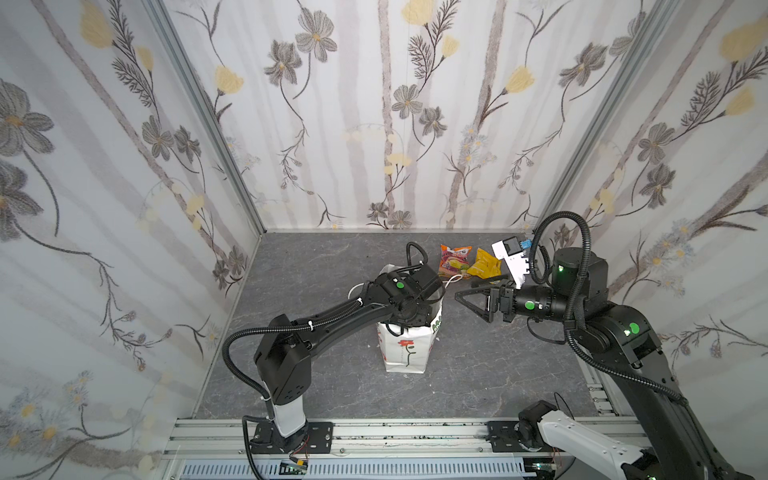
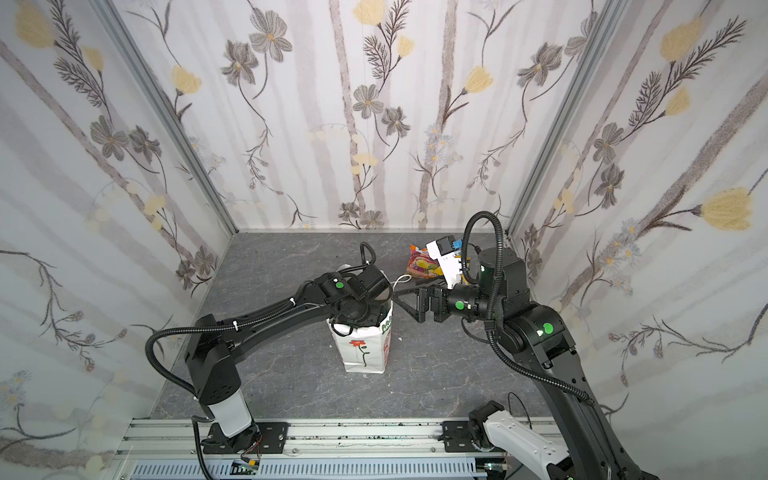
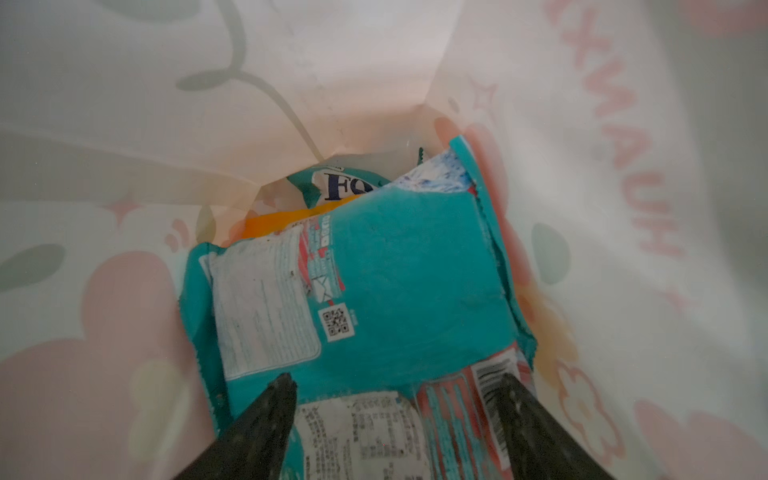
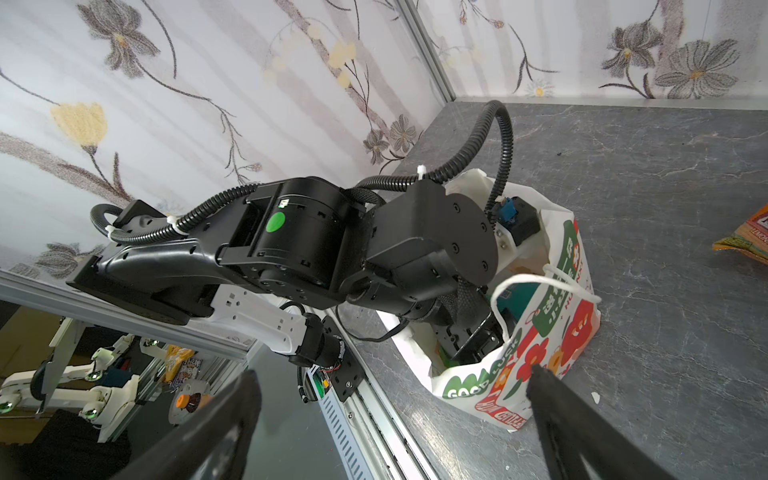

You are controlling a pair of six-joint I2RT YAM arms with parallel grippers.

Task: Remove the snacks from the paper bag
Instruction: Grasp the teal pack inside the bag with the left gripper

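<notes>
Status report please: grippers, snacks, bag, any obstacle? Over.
Left gripper open inside paper bag, over teal packet. Right gripper open, empty, beside bag. Orange-pink packet and yellow packet out on table. Nothing blocking seen.

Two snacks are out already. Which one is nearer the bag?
The orange-pink packet. It lies just behind the paper bag, by its cord handle. The yellow packet sits beside it, farther from the bag.
</notes>
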